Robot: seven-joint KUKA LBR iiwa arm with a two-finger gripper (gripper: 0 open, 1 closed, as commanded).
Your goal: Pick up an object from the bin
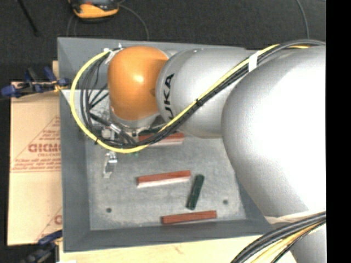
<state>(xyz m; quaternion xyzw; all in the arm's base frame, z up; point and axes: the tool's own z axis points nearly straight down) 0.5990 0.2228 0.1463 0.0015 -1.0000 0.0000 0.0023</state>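
Matt metal bin point(74, 201), glossy orange cover point(134, 81)

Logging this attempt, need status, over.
Gripper at bin's upper left, state unreadable. Nearest: red-brown bar half under arm. Red-white bar, dark green stick, second red-brown bar lie clear, lower bin.

We found the arm point(263, 108) covering most of the bin's point(75, 201) far & right side, so we couldn't tell what lay beneath. Its gripper point(111, 147) sat mostly hidden under the orange wrist cover point(134, 81) & cables point(82, 111), state unclear. Of one red-brown bar point(164, 138) we got just a thin strip, the rest tucked under the arm. A small pale grey piece point(109, 166) below the wrist was too small to call: robot part or loose thing. Two dark specks point(108, 210) on the floor were too tiny to ID. The arm ran out of view at right & bottom.
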